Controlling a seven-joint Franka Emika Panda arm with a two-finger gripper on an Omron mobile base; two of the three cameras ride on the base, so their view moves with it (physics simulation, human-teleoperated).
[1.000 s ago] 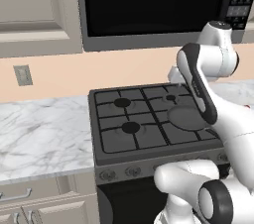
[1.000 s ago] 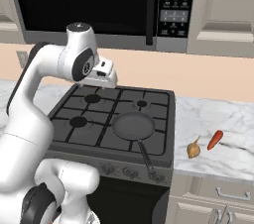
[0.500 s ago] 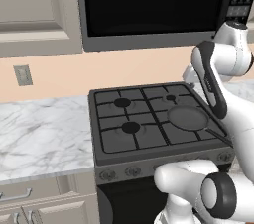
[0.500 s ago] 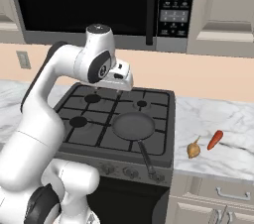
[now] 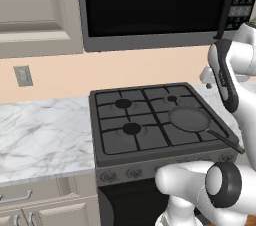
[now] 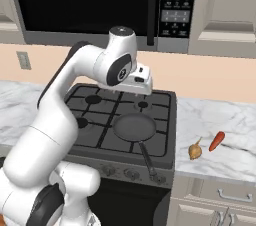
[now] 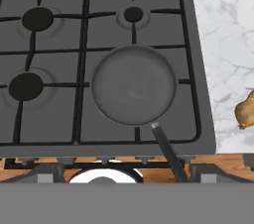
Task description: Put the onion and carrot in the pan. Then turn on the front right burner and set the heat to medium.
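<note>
The dark grey pan (image 6: 134, 126) sits on the stove's front right burner, its black handle pointing over the front edge; I also see the pan (image 7: 134, 84) from above and the pan (image 5: 189, 119) from the left. The tan onion (image 6: 195, 150) and the orange-red carrot (image 6: 216, 141) lie on the marble counter to the right of the stove, the onion (image 7: 245, 111) at the hand view's right edge. My gripper (image 6: 134, 90) hangs open and empty high above the pan, fingertips (image 7: 47, 173) wide apart.
The black stove (image 6: 95, 120) has several burners and a row of knobs (image 6: 132, 173) along its front. A microwave (image 6: 150, 5) hangs above it. Marble counter (image 6: 220, 120) runs to the right and marble counter (image 5: 40, 130) to the left. Cabinets stand below.
The arm has swung to the right, from over the stove's left side to over the pan. The jaws stayed open. Pan, onion and carrot have not moved.
</note>
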